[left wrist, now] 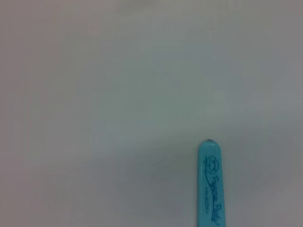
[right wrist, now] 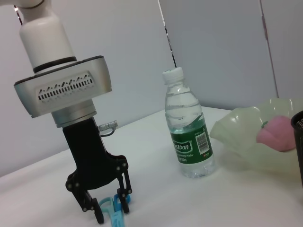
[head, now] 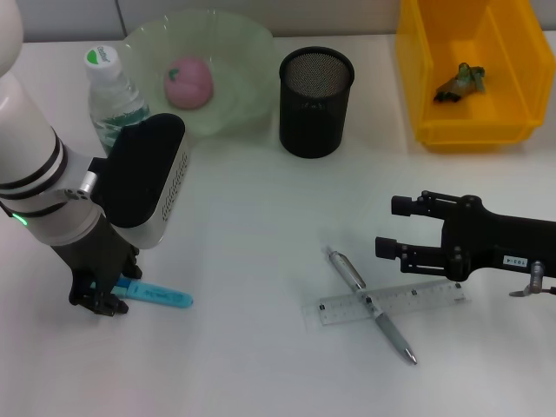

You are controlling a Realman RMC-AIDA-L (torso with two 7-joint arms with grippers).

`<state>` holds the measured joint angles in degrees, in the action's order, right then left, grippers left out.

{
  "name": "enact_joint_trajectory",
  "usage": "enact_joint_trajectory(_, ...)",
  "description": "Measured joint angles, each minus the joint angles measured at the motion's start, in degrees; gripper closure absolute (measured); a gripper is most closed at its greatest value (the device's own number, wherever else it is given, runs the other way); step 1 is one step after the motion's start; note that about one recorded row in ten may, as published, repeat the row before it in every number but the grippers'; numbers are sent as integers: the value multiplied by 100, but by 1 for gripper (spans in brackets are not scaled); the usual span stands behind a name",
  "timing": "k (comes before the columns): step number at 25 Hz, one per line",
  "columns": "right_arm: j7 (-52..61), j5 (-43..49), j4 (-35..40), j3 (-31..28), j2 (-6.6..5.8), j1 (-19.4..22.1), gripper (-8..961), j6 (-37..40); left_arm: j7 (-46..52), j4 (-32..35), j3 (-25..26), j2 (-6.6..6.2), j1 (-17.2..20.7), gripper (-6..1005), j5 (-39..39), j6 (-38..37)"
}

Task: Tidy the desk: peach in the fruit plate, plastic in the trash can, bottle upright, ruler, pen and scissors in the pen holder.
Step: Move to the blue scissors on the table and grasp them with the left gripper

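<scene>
The left end effector [head: 102, 300] is down at the desk [head: 252, 226] on the near left, its dark fingers [right wrist: 124, 197] straddling the handle end of the light-blue scissors [head: 156, 294]. From the right wrist view the fingers sit either side of the blue loops, but I can't quite tell from here whether they are actually pinching the handles or only bracketing them. The closed blue blades stick out past the fingers, lying flat on the desk and pointing toward the middle. Up close in the left wrist view, just the rounded blue tip with its printed lettering shows against the white surface.

Over on the right, the right end effector [head: 393, 228] hangs just above the desk with its fingers spread apart and nothing between them, pointing inward, near the ruler [head: 391, 301]. The clear ruler lies flat, and the silver pen [head: 372, 304] lies across it at an angle, touching it.

At the back, the pink peach [head: 188, 82] sits in the pale green fruit plate [head: 234, 39]. The water bottle [head: 111, 95] stands upright just beside the plate, white cap on. The black mesh pen holder [head: 316, 102] stands upright next to the plate. The yellow trash can [head: 417, 87] at the far right holds a crumpled bit of plastic [head: 460, 82].
</scene>
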<state>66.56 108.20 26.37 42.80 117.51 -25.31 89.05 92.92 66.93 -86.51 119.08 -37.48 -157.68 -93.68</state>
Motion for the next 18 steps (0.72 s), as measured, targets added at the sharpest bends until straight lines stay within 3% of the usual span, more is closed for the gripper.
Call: enact_joint_trajectory(18, 68, -12, 0, 0, 0, -22, 189, 17, 16, -23, -66, -10, -26, 622, -64, 43)
